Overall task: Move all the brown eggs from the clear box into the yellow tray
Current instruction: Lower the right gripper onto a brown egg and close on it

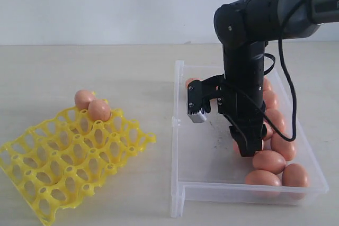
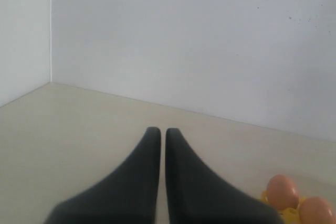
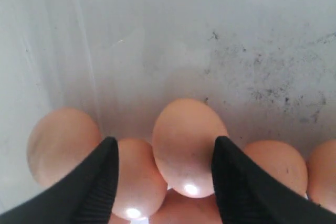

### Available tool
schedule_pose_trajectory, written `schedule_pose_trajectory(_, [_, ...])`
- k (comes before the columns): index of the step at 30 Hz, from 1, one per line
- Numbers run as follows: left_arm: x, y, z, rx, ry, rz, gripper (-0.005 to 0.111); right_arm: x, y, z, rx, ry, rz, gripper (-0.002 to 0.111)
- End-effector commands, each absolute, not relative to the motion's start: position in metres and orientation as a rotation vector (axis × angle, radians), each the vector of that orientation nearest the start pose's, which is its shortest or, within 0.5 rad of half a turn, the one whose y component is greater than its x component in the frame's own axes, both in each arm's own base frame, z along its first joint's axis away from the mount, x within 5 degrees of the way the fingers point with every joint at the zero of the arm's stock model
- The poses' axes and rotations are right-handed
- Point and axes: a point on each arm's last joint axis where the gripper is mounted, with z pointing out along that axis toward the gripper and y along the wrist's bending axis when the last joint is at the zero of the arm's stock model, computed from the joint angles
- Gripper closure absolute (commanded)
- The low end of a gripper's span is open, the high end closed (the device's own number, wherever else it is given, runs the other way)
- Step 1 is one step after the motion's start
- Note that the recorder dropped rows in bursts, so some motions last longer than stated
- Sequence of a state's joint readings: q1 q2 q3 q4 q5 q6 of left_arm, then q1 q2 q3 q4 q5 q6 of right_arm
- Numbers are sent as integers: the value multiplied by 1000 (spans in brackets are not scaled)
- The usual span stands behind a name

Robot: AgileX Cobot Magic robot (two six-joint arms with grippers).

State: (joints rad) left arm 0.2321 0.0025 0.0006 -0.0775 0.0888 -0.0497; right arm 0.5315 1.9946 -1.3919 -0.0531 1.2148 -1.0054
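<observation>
The clear box lies at the right with several brown eggs along its right side. My right gripper reaches down into it among the eggs. In the right wrist view that gripper is open, with one egg between its jaws; the egg sits close to one finger and a gap remains at the other. The yellow tray lies at the left with two eggs at its far corner. My left gripper is shut and empty, above bare table, with the same two eggs nearby.
A white wall stands behind the beige table. The box has a small latch on its left wall and dark smudges on its floor. Bare table lies between tray and box.
</observation>
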Motion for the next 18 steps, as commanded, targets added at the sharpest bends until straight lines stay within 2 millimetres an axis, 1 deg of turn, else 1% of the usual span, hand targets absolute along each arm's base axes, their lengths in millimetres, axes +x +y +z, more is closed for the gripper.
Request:
schedule_pose_trajectory(1, [55, 12, 206, -288, 1534, 65, 103, 319, 176, 173, -2359, 2340, -113, 61])
schedule_pose_trajectory(2, [55, 12, 206, -288, 1534, 65, 103, 320, 174, 174, -2361, 2341, -159, 59])
schedule_pose_trajectory(3, [55, 12, 206, -288, 1534, 65, 103, 322, 171, 174, -2345, 2359, -223, 55])
schedule_pose_trajectory(6, [55, 12, 206, -288, 1534, 65, 103, 327, 165, 176, -2272, 2418, -387, 38])
schedule_pose_trajectory(8, [55, 12, 206, -288, 1532, 65, 103, 330, 161, 177, -2227, 2445, -469, 31])
schedule_pose_trajectory(12, [55, 12, 206, -288, 1532, 65, 103, 331, 160, 178, -2220, 2443, -515, 30])
schedule_pose_trajectory(18, [55, 12, 206, -288, 1532, 65, 103, 331, 160, 178, -2192, 2463, -521, 30])
